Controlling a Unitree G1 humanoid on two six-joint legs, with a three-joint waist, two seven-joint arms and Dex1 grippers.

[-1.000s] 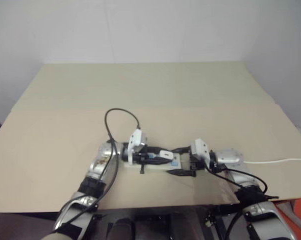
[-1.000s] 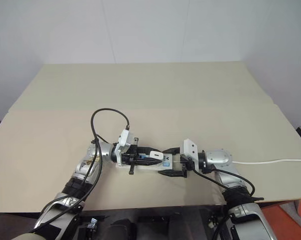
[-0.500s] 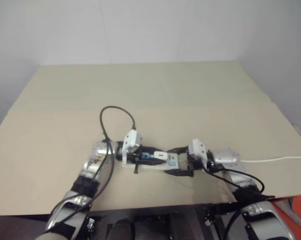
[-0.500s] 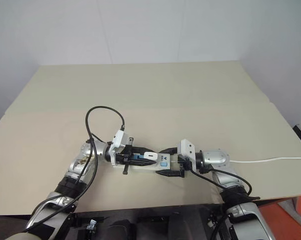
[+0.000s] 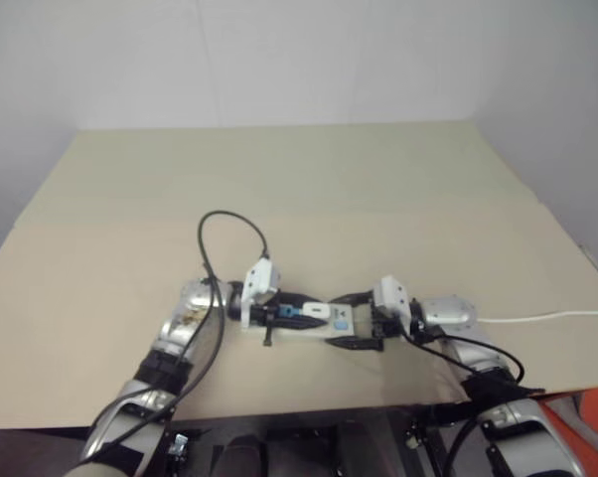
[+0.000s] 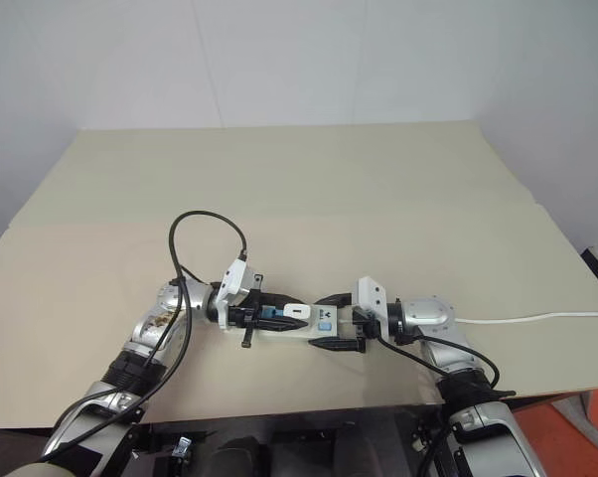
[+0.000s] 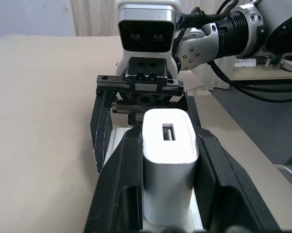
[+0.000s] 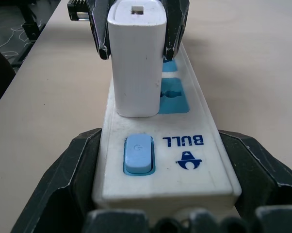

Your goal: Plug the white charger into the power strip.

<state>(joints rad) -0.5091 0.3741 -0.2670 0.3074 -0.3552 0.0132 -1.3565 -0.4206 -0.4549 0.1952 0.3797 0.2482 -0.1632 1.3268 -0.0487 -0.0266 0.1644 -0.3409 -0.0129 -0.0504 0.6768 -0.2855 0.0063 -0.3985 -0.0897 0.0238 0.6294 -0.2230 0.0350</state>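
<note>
Overhead, a beige table (image 6: 309, 189) against white walls (image 6: 279, 60).

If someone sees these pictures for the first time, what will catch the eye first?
First, the white charger, standing upright on the power strip beside the blue switch, pinched by the left gripper. Next, the right gripper clasps the strip's switch end, near the front edge of the tan table.
</note>
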